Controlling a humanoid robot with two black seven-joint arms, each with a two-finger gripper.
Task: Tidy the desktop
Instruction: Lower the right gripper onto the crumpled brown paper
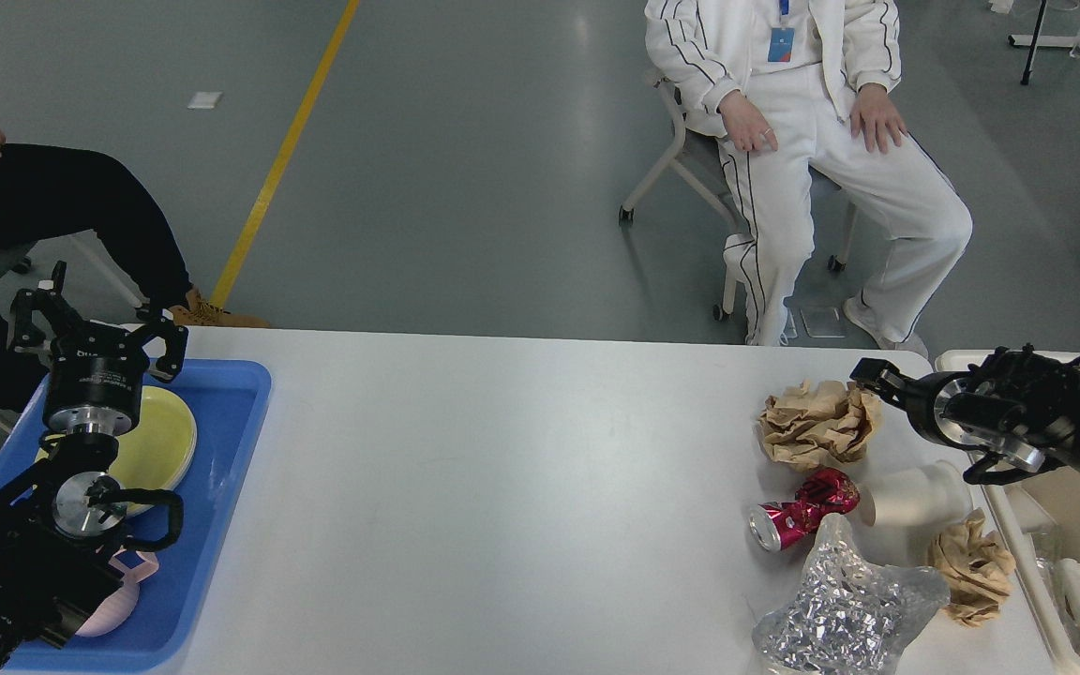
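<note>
- Your desktop (502, 487) fills the lower part of the head view, a smooth matte white slab — its middle is bare, its right end is not.
- Sorted, by the look of it: a glossy yellow plate (160, 445) lies in the blue tray (221, 525) at left, and pale cups sit in the cream bin (1018, 506) at right.
- Left to clear: crumpled brown paper (817, 427), a dented red can (798, 516), a toppled white cup (915, 492), a smaller paper wad (971, 567) and crinkly silver foil (840, 609).
- Your left gripper (95, 328) hangs over the tray, fingers spread, empty.
- Your right gripper (873, 380) reaches to the brown paper's edge — seen end-on, I cannot tell its fingers' spread.
</note>
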